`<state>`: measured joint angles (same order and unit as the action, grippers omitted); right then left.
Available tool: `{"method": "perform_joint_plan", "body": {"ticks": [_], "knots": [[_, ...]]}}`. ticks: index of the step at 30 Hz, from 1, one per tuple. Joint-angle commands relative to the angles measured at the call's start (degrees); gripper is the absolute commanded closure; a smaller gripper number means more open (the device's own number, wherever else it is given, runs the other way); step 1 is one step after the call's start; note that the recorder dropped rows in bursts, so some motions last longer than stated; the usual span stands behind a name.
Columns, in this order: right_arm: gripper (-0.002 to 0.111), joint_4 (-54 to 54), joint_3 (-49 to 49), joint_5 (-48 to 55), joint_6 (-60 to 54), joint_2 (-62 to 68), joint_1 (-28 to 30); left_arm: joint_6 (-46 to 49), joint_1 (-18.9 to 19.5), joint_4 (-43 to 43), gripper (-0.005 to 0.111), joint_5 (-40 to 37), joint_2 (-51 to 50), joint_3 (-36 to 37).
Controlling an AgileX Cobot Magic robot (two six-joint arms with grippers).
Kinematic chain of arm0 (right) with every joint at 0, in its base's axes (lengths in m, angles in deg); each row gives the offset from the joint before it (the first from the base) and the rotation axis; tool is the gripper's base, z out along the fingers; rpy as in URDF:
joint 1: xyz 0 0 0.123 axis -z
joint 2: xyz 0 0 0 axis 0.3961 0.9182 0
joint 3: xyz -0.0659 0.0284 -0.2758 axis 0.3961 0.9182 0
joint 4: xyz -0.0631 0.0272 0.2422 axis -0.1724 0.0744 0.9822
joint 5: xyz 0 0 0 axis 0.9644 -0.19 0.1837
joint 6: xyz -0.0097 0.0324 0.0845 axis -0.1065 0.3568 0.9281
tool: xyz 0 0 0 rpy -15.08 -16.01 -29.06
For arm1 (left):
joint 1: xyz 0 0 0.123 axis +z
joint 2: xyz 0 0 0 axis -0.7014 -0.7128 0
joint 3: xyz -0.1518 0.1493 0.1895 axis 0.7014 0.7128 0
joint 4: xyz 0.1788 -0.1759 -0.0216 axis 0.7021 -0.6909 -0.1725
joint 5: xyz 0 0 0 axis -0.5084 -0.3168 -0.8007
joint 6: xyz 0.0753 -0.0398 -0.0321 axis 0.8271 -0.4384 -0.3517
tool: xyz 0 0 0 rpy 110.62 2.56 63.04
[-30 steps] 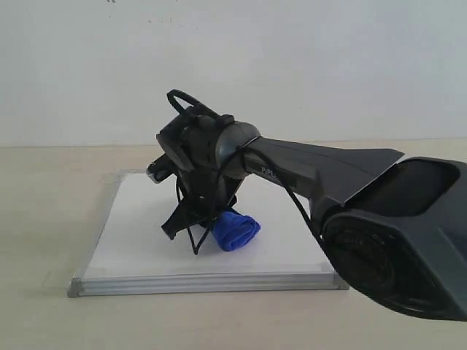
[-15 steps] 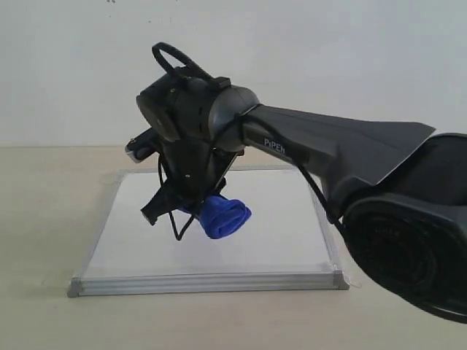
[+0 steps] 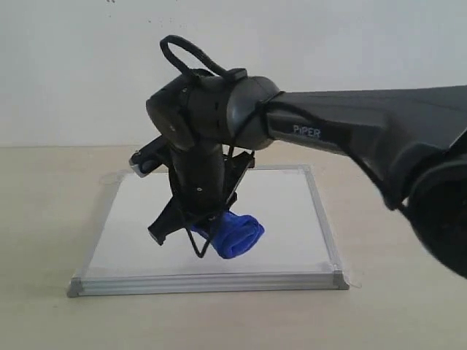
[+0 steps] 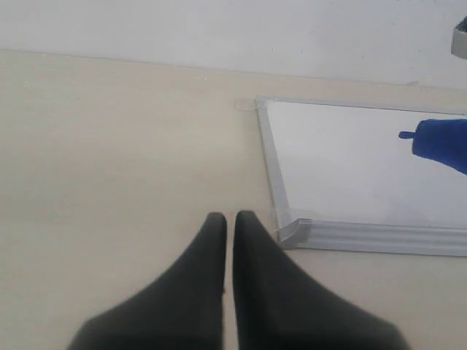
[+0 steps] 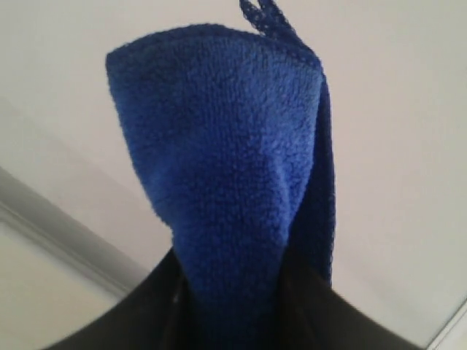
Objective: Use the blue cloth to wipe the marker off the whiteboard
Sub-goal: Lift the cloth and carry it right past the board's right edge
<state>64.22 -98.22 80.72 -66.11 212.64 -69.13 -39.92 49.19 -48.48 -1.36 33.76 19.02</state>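
the whiteboard (image 3: 284,219) lies flat on the pale tabletop (image 3: 44,240), and its silver frame and grey corner pieces are plain to see along the near edge. the right arm reaches in over the board from its right side and bends down at the wrist. that leaves the right gripper (image 3: 216,227) pointing down at the board's near half, a little left of its middle. its pincer is clamped on the blue cloth (image 3: 239,233), which bulges out from between the fingers as a thick fuzzy roll toward the board's right side. from where i stand the cloth is lifted well clear of the white surface, close to the board's near edge. a black cable (image 3: 186,55) loops off the top of the wrist, high above the board.

up close in the right wrist view, the cloth (image 5: 219,168) rises folded out of the dark fingers (image 5: 350,328) with a small loop at its far end. the white board is behind it and a strip of the frame crosses one corner.

the left gripper (image 4: 230,226) is off the board, over bare tabletop just beside one of the board's corners. its two fingers are drawn together with only a hairline gap between them and nothing in it. from there the tip of the cloth (image 4: 441,142) shows over the board's white face.
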Motion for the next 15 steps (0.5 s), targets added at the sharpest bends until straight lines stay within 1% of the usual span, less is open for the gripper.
{"method": "perform_joint_plan", "body": {"ticks": [1,4,8,15], "knots": [[0.109,-0.55,11.67,-8.02,0.48,-7.98,0.69,-0.44,-0.29,-0.52,0.103,0.12,0.12,-0.07],[0.109,-0.44,18.99,-11.93,1.07,-12.53,2.43,-0.44,-0.29,-0.52,0.103,0.12,0.12,-0.07],[0.109,-0.44,26.08,-14.12,1.45,-18.83,5.39,-0.44,-0.29,-0.52,0.103,0.12,0.12,-0.07],[0.109,-0.44,34.46,-17.04,1.45,-26.76,10.88,-0.44,-0.29,-0.52,0.103,0.12,0.12,-0.07]]}}
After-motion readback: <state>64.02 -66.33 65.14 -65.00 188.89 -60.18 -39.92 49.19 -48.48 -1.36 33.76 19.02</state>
